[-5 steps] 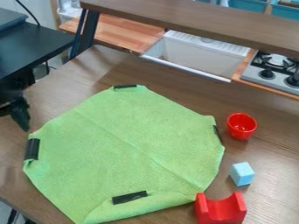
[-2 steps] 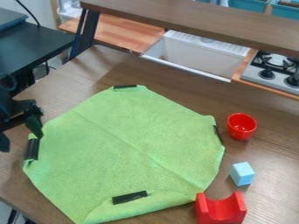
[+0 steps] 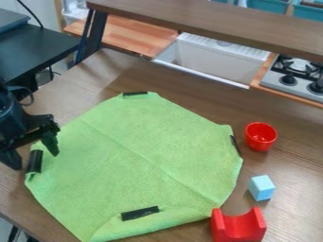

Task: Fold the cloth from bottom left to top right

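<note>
While the black pincer point(image 3: 35, 159) hangs with its fingers spread wide at the left edge of the green cloth point(image 3: 132, 151), the cloth lies across the wooden surface point(image 3: 82, 90), its bottom edge partly turned over, near a red cup point(image 3: 260, 137).

From where I stand, this looks like a toy kitchen set up in a workroom. Behind the wooden counter point(image 3: 104, 92) there's a white sink basin point(image 3: 211, 59), and off to the right a small stove point(image 3: 296, 78) with a black burner grate and knobs. A black robot arm point(image 3: 12, 118) comes in at the left, near a black table point(image 3: 47, 47), which gives it a lab feel.
</note>
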Motion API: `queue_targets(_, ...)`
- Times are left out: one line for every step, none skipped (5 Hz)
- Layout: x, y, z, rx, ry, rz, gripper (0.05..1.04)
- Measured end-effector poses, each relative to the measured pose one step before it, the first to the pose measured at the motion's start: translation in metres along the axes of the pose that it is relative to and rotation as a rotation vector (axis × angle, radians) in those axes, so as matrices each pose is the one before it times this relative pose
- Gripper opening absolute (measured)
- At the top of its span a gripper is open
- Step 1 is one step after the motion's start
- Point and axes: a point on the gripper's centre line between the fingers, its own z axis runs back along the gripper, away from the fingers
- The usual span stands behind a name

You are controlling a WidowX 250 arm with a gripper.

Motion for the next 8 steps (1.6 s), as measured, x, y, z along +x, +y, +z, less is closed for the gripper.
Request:
queue_targets(-0.00448,0.00181,-0.00942,0.0404,0.0279,0.0111,0.955)
queue_targets(0.00252,0.00271,-0.00232,0.0359,0.0094,0.0201,0.670)
queue_targets(0.00015,0.00062,0.00004,0.0017,-0.0003,0.0111,0.361)
queue_targets(-0.00128,0.00010,0.00044,-0.0196,0.0138,0.0047,0.161)
queue_targets(0.00993,0.00769,0.01072,-0.0302,0.0001,0.0570,0.072)
queue_targets(0.02083,0.01459,0.01937,-0.0421,-0.0177,0.0701,0.060)
queue_targets(0.01595,0.01354,0.01453,-0.0046,-0.0077,0.0341,0.059)
queue_targets(-0.00740,-0.00974,0.01260,-0.0344,0.0360,0.0229,0.059)
